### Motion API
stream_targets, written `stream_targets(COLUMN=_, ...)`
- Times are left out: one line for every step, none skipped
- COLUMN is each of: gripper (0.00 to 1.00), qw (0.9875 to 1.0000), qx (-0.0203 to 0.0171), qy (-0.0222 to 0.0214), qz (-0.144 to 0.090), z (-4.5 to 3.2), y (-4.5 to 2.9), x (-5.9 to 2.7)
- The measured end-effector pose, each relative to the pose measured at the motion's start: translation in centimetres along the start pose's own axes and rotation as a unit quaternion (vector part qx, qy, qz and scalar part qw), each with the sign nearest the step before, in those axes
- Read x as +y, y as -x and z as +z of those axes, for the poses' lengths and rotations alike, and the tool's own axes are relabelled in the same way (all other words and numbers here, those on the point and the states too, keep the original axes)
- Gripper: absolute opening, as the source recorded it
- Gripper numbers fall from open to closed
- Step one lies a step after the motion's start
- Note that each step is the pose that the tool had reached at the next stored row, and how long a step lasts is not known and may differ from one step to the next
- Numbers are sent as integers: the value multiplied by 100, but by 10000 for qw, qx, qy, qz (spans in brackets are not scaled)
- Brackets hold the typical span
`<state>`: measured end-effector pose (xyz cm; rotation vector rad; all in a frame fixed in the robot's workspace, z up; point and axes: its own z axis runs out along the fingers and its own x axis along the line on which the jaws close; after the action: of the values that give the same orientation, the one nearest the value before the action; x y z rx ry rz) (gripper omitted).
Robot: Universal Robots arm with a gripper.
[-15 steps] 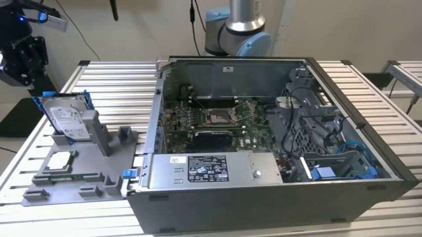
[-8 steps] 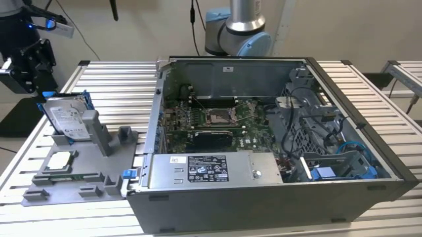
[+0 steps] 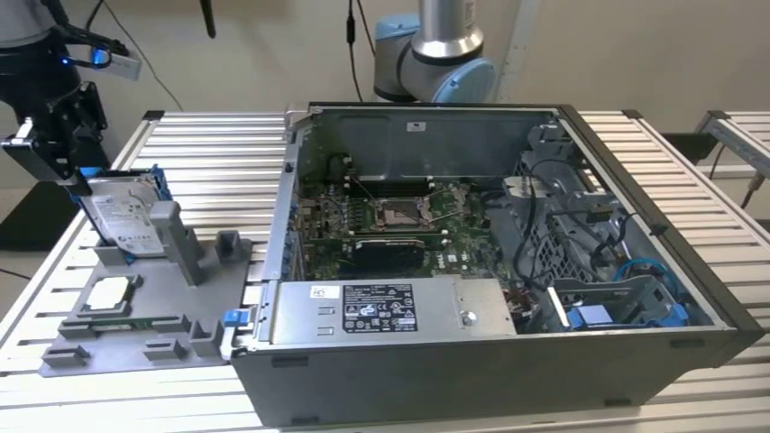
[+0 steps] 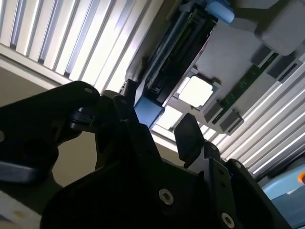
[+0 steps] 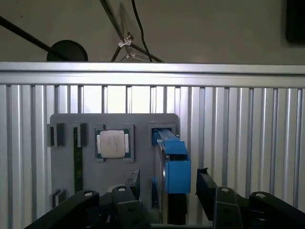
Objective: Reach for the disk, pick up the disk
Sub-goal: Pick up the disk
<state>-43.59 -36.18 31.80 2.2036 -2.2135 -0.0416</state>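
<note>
1. At the exterior view's left, the gripper (image 3: 63,167) hangs just above the top edge of the disk (image 3: 123,215).
2. The disk stands on edge, leaning a little, in a slot of the grey holder tray (image 3: 121,347), which lies on the slatted metal table (image 3: 205,153).
3. In the first wrist view the fingers (image 5: 206,187) are spread wide, one on each side of the disk's blue caddy. A gap shows on both sides, so the gripper is released and grasps nothing.
4. The CPU chip (image 3: 111,293) lies flat in the same tray, near the foot of the disk.
5. Further to the exterior view's right sits the open computer case (image 3: 506,361), well apart from the gripper.
6. The arm's base (image 3: 434,54) rises behind the case.
</note>
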Motion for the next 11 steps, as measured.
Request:
stream_targets(gripper=100, qw=10000, qx=0, qy=-3, qz=-2, z=20, y=10, x=6)
stream_targets(gripper=100, qw=10000, qx=0, qy=-5, qz=-3, z=38, y=21, x=14)
stream_targets(gripper=100, qw=10000, qx=0, qy=-6, qz=-2, z=56, y=28, x=22)
stream_targets(gripper=100, qw=10000, qx=0, qy=-7, qz=-2, z=74, y=31, x=27)
stream_targets(gripper=100, qw=10000, qx=0, qy=-8, qz=-2, z=93, y=30, x=28)
stream_targets(gripper=100, qw=10000, qx=0, qy=-10, qz=-3, z=110, y=30, x=28)
stream_targets(gripper=100, qw=10000, qx=0, qy=-14, qz=-3, z=129, y=30, x=27)
stream_targets(gripper=100, qw=10000, qx=0, qy=-17, qz=-3, z=148, y=30, x=27)
stream_targets(gripper=100, qw=10000, qx=0, qy=-20, qz=-2, z=165, y=30, x=27)
stream_targets(gripper=100, qw=10000, qx=0, qy=-21, qz=-3, z=184, y=30, x=26)
stream_targets(gripper=100, qw=10000, qx=0, qy=-21, qz=-3, z=202, y=30, x=26)
